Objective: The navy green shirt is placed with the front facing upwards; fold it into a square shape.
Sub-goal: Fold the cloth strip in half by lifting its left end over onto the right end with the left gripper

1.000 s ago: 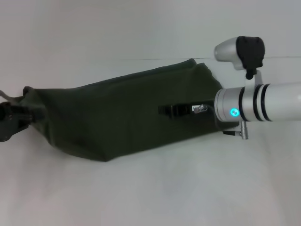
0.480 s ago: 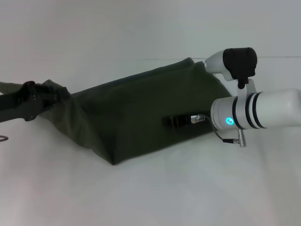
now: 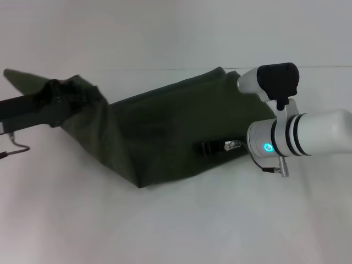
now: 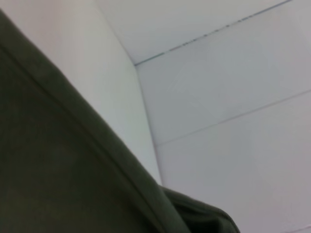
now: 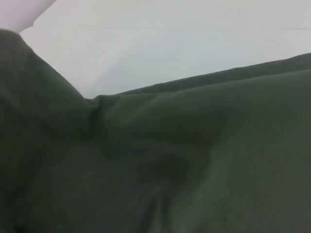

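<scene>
The navy green shirt (image 3: 170,132) lies long from left to right on the white bench (image 3: 181,225), its left end lifted by the clenched left gripper (image 3: 58,102), while the right gripper (image 3: 212,148) rests on its right part, fingers state unclear.

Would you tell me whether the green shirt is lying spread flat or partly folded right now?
Partly folded: the navy green shirt is a doubled band, its left end lifted off the table by the left gripper.
</scene>
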`<state>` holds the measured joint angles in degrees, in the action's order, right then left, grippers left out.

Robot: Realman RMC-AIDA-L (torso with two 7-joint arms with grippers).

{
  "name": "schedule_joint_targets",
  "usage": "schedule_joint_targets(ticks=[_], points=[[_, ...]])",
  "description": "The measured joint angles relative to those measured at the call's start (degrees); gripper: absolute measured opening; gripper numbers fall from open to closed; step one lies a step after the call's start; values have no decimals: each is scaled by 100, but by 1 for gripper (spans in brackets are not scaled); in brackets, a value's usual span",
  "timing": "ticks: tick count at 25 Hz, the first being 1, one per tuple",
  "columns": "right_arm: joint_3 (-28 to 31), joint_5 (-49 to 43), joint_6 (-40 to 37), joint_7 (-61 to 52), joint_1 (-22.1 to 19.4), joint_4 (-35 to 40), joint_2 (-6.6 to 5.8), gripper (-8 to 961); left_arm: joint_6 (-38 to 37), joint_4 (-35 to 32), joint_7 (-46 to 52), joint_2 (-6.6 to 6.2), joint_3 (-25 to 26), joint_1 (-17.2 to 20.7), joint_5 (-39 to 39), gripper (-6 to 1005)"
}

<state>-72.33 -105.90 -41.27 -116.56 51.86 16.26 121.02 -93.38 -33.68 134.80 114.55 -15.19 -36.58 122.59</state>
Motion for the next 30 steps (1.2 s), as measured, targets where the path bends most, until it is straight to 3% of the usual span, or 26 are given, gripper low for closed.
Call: schedule_joint_targets(ticks=[16,22,26,30], points=[[-9,9,-64,2,-22,-18,0,-1,147,361,-322,388,-67,-828,-234,49],[-7,24,-141,1,-64,-18,-1,-1,586,470,-542,720,-178,-1086,-315,50],[18,373,-239,14,-258,73,-47,-1,892,561,-718,885,-235,-1163,-470,49],[43,596,-437,5,-590,444,-73,-1,1134,805,-938,937,-273,-1214,-708,49]])
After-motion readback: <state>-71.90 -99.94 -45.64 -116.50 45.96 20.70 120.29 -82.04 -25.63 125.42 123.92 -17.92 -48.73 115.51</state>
